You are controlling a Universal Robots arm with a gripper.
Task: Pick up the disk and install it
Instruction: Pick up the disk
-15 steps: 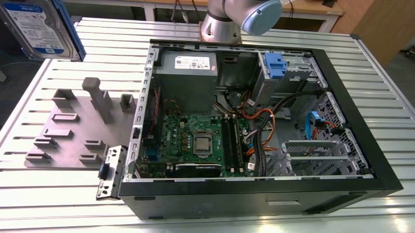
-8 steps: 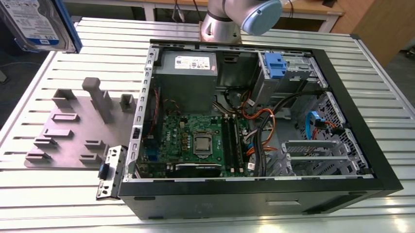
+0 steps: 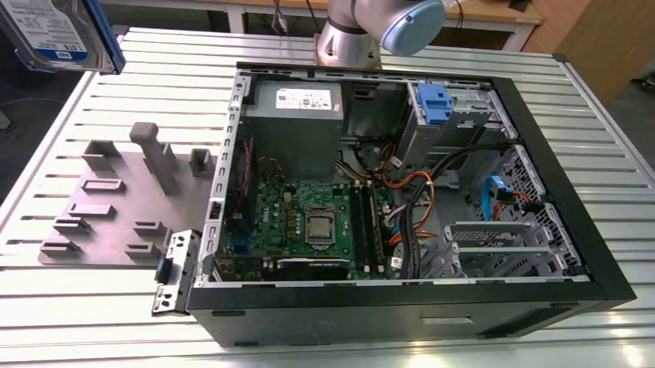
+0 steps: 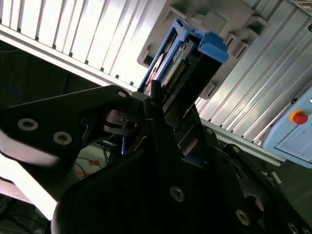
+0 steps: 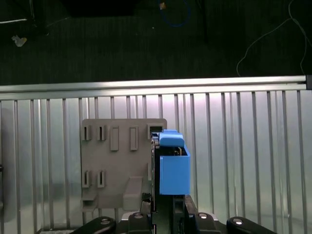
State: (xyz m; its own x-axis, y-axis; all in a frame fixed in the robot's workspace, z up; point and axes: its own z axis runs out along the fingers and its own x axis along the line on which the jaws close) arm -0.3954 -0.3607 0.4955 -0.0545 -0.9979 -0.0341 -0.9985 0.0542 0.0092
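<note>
- Slatted metal table [image 3: 92, 307] carries the items we list below.
- Computer case [image 3: 573, 230]: black, lying flat with its side open, from the centre to three o'clock of the exterior view. We note a green circuit board [image 3: 307, 222] inside.
- Holder plate [image 3: 103, 207]: grey, with upright slots, flat on the table just beside the case at its nine o'clock.
- Robot arm [image 3: 353, 38]: its base stands at twelve o'clock, behind the case.
- Disk [image 3: 51, 31]: silver with a white-and-blue label and a blue frame, at eleven o'clock of the exterior view, held up clear of the table. In the first wrist view we see it against the holder plate.
- Gripper [image 5: 170, 209]: we see its fingers pressed against the disk's flat sides in both wrist views, pinching it.
</note>
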